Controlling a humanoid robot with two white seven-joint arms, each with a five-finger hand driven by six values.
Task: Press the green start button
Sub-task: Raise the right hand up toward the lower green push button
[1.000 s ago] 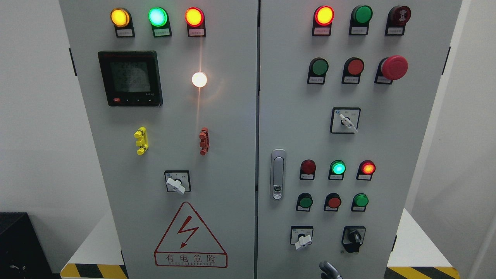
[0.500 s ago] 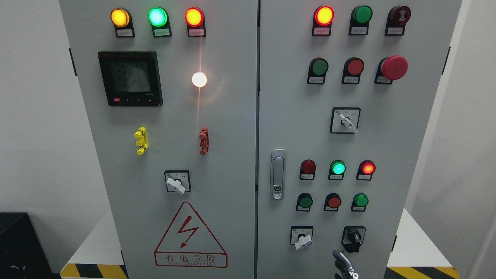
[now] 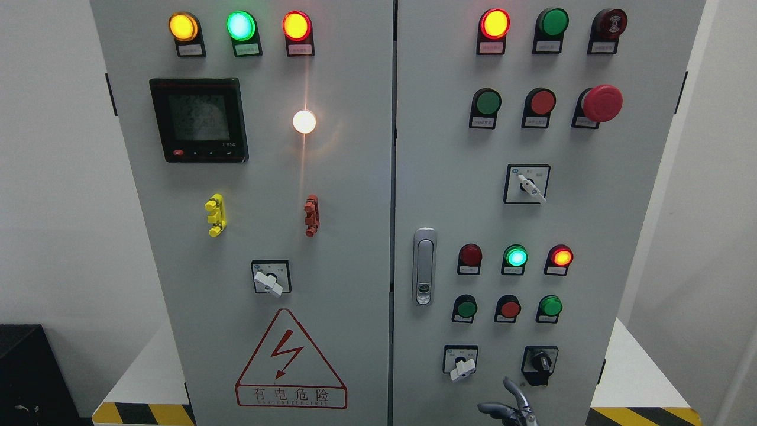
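The grey control cabinet [image 3: 449,195] fills the head view. Its right door carries green push buttons at the top [image 3: 488,102], lower left [image 3: 466,308] and lower right [image 3: 550,305]. A green lamp [image 3: 516,257] glows between a dark red lamp and a lit red one. My right hand [image 3: 502,399] pokes up from the bottom edge, below the rotary switches. One finger [image 3: 512,389] points up and another [image 3: 489,407] sticks out to the left. It holds nothing and is well below the green buttons. The left hand is out of sight.
A red mushroom stop button [image 3: 602,103] juts out at the upper right. A white-handled selector [image 3: 463,368] and a black knob [image 3: 540,361] sit just above my hand. A door latch [image 3: 423,266] is near the seam. The left door has a meter [image 3: 199,119] and a warning triangle [image 3: 290,361].
My right hand has come up a little at the bottom edge and its fingers have spread, one now pointing left. The lamps and buttons look the same.
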